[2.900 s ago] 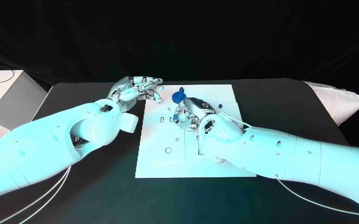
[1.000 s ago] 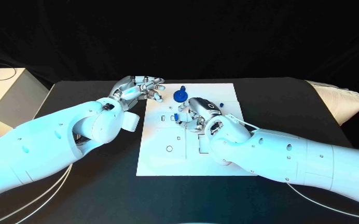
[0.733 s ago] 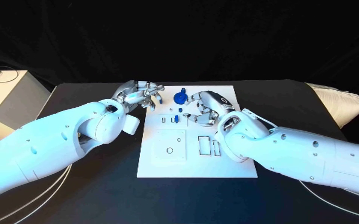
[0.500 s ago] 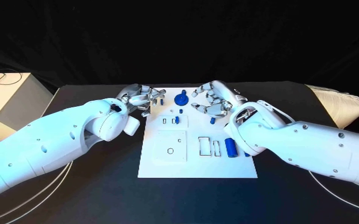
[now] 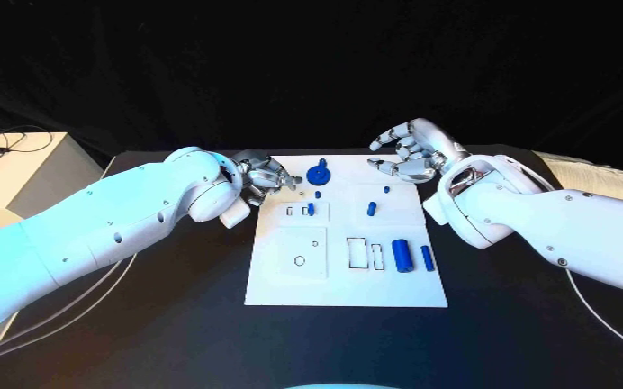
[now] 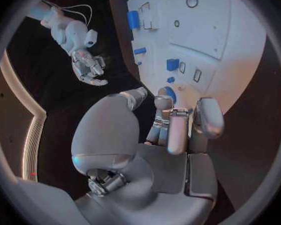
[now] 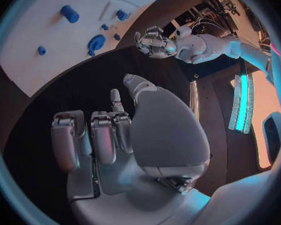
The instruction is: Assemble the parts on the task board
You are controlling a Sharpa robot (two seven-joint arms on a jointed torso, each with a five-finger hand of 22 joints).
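Head view: white board [image 5: 344,281] mid-tabletop [image 5: 519,317] with blue parts [image 5: 401,254], left hand [image 5: 264,176] half hidden behind its arm, right hand [image 5: 410,153] lifted off the far corner; wrist views: both hands' fingers [image 6: 206,116] curled, grasping nothing.

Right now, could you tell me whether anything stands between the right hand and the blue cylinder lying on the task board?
A small blue peg does: the right hand hovers past the task board's far edge, and the peg lies on the board between it and the blue cylinder.

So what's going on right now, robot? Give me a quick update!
Left robot hand and right robot hand both empty, at the task board's far edge. Blue parts lying on board.
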